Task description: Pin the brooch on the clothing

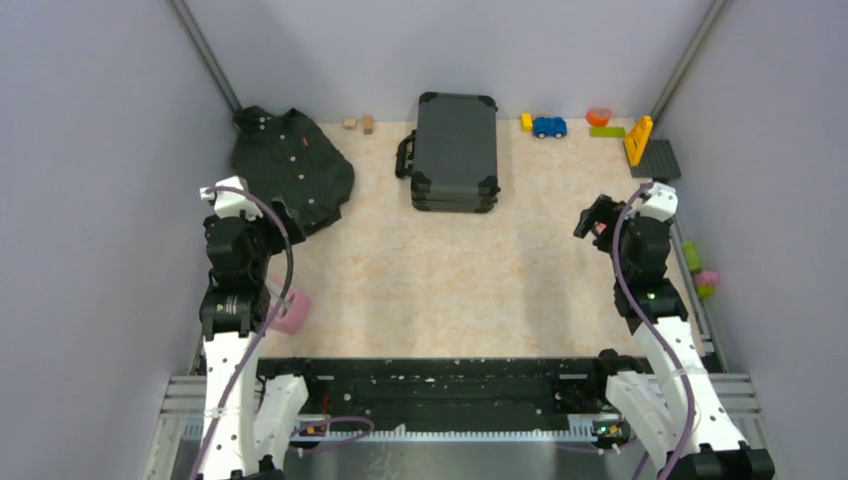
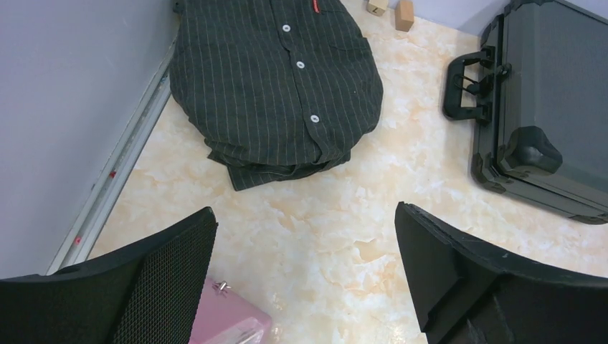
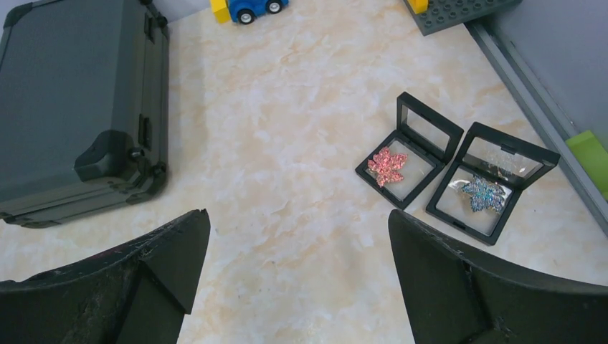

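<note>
**Tool state.** The left tool is spread wide and grips nothing; it hangs above bare tabletop. The right tool is likewise spread wide and empty.

**Clothing.** The black pinstriped shirt lies loosely folded at 10 o'clock on the tabletop, in the far left corner against the wall. Its white button row faces up and a small red tag shows on the chest. From the left tool it lies at 12 o'clock, apart from both fingers.

**Brooches.** Two open black display cases lie side by side, touching, at 2 o'clock from the right tool. The left case holds a pink leaf-shaped brooch. The right case holds a blue leaf-shaped brooch. Neither brooch is touched by a tool, and both lie well apart from the shirt.

**Other items.** A dark grey suitcase lies flat at 12 o'clock. A pink box lies at 7 o'clock from the left tool.
</note>
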